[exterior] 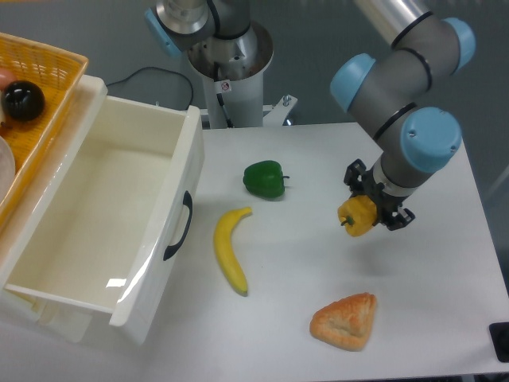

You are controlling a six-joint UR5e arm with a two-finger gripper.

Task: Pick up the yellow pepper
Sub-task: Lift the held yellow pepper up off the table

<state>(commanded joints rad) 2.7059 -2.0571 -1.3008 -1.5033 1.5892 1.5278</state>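
Observation:
The yellow pepper [357, 216] is small, lobed and glossy yellow-orange. It sits between the black fingers of my gripper [367, 208] at the right middle of the white table, with its stem end pointing down-left. The gripper is shut on it and appears to hold it well above the table. The gripper's fingertips are mostly hidden behind the pepper and the wrist.
A green bell pepper [265, 179] lies left of the gripper. A yellow banana [231, 250] lies near the open white drawer [95, 223]. A pastry [345, 321] lies at the front. A yellow basket [36, 87] stands at the far left.

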